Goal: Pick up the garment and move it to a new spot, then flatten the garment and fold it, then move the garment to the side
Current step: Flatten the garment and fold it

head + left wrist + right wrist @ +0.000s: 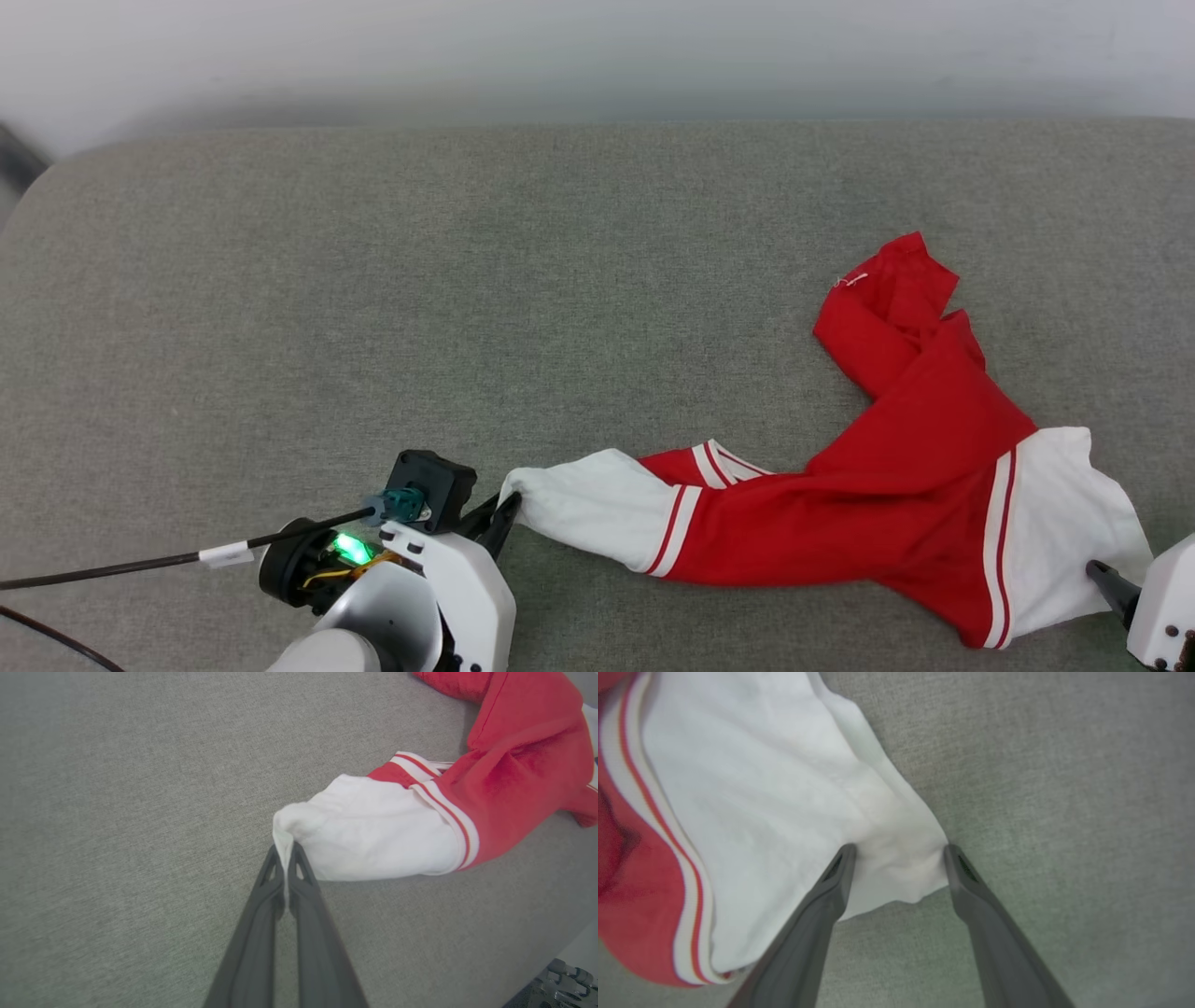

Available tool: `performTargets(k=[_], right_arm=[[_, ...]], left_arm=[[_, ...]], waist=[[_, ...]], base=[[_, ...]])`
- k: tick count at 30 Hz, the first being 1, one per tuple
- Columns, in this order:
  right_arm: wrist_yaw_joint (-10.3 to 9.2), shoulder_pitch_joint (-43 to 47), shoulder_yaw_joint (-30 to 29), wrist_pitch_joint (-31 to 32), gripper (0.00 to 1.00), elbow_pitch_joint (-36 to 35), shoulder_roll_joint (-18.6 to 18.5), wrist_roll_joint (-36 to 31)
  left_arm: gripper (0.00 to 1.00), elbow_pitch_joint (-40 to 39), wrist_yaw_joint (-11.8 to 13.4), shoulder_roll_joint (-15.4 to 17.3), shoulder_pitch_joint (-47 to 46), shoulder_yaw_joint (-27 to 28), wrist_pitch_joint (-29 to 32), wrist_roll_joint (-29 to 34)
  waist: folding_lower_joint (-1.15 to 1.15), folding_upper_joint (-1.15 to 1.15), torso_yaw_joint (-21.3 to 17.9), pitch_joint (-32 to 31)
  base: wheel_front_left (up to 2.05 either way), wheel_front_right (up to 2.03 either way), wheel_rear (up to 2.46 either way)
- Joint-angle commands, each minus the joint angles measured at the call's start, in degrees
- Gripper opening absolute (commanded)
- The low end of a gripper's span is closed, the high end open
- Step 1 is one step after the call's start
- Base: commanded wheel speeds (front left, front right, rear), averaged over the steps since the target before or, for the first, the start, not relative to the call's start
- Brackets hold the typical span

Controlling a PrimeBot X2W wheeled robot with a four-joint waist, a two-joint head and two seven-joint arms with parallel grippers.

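Observation:
The garment (896,485) lies crumpled on the grey cushion, red body with white sleeves and red-white striped trim, stretching from the lower middle to the lower right. My left gripper (507,509) is shut on the tip of the left white sleeve (364,835), the cloth pinched between its fingertips (293,858). At the lower right, my right gripper (899,851) is open, its two fingers straddling the corner of the other white sleeve (784,788) without closing on it. In the head view one right finger (1111,583) rests at that sleeve's edge. No lettering shows.
The grey fabric cushion (373,280) spreads wide to the left and back of the garment. A pale wall runs behind its far edge. A black cable (140,563) trails left from my left wrist.

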Motion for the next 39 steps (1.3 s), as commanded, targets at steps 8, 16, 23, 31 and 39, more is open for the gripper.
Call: performTargets(k=[8,16,23,31,39], right_arm=[[0.02,0.0,2.6,7.0,0.00,7.2,2.5,2.5],[0.04,0.0,2.1,9.2,0.00,3.8,1.4,3.6],[-0.03,-0.2,3.5,8.9,0.00,-7.0,-1.5,3.0],[-0.03,-4.2,6.9,9.5,0.00,-19.1,-3.8,1.3],[-0.04,-17.5,9.7,7.9,0.00,-20.0,-8.3,-0.3]], left_arm=[[0.00,-0.7,-0.1,0.0,-0.5,0.2,-0.7,-0.4],[0.00,-0.2,0.5,0.4,0.5,0.7,-1.3,-1.1],[0.00,-1.5,2.8,1.9,1.0,3.7,-4.0,-0.5],[0.00,-3.5,4.9,5.6,-3.5,9.5,-6.4,0.8],[0.00,1.0,2.4,6.5,-17.0,15.2,-7.3,-0.3]], waist=[[0.00,0.00,1.3,1.6],[0.00,0.00,0.5,-0.8],[0.00,0.00,-0.6,-5.3],[0.00,0.00,-1.1,-8.9],[0.00,0.00,-1.2,-8.2]], base=[[0.00,0.00,0.00],[0.00,0.00,0.00],[0.00,0.00,0.00],[0.00,0.00,0.00],[0.00,0.00,0.00]])
